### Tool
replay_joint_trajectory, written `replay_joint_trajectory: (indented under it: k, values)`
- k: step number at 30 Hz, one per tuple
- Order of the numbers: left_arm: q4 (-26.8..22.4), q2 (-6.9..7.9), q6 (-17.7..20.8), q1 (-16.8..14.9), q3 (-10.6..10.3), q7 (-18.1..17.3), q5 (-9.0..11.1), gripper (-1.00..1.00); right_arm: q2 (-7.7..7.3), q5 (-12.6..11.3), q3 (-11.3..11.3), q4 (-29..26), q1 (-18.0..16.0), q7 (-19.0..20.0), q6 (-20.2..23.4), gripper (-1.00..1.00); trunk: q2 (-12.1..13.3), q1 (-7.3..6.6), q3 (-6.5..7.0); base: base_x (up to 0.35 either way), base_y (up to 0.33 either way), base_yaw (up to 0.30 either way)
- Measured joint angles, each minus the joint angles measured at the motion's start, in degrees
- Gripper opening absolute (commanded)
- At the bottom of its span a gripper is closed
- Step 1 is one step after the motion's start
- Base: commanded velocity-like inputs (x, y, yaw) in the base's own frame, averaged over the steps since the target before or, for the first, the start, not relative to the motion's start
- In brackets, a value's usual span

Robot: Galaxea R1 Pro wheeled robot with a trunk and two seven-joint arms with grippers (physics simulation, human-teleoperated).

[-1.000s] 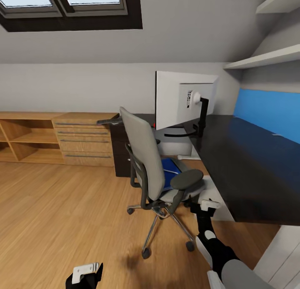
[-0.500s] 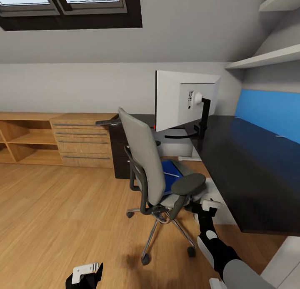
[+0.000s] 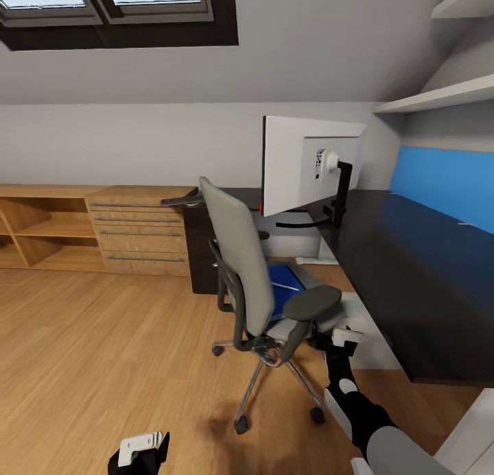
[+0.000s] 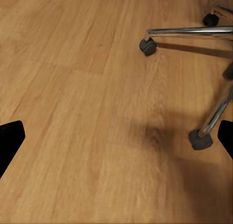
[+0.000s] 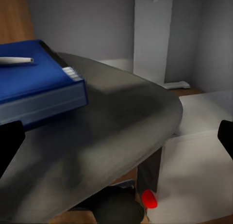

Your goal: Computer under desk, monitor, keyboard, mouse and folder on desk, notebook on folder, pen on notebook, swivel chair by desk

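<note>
The swivel chair [image 3: 241, 269], grey with black armrests, stands just off the black desk [image 3: 412, 256]. On its seat [image 5: 121, 122] lies the blue folder [image 3: 283, 283] [image 5: 34, 86], and the pale pen [image 5: 15, 60] rests on top of it. The monitor [image 3: 302, 163] stands on the desk with its white back towards me. My right gripper [image 3: 331, 339] [image 5: 116, 141] is open beside the seat's edge, under the near armrest. My left gripper [image 3: 140, 450] [image 4: 116, 136] hangs open low over the floor. A white case [image 5: 194, 180] with a red light, possibly the computer, sits under the desk. Mouse and notebook are out of view.
The chair's chrome base and casters [image 4: 148, 46] spread over the wooden floor close to my left gripper. A light wooden drawer cabinet [image 3: 137, 228] and open shelves line the back wall. A flat dark slab [image 3: 180, 201] juts from the desk's far end above the black pedestal [image 3: 202, 256].
The whole picture has shifted slightly to the right, so the camera has moved. Both grippers keep their places in the view and stay open.
</note>
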Motion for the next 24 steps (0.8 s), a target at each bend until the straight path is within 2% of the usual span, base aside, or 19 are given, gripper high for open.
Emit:
replay_joint_trajectory:
  k: [12, 24]
  values:
    - [0.00, 0.00, 0.00, -0.02, 0.07, 0.00, 0.00, 1.00, 0.08, 0.00, 0.08, 0.06, 0.00, 0.02, -0.06, 1.00, 0.00, 0.00, 0.00, -0.004, 0.019, 0.000]
    - [-0.02, 0.00, 0.02, -0.01, 0.10, 0.00, -0.02, 1.00, 0.08, -0.07, 0.04, 0.05, 0.01, -0.03, -0.11, 1.00, 0.00, 0.00, 0.00, -0.027, 0.200, 0.000]
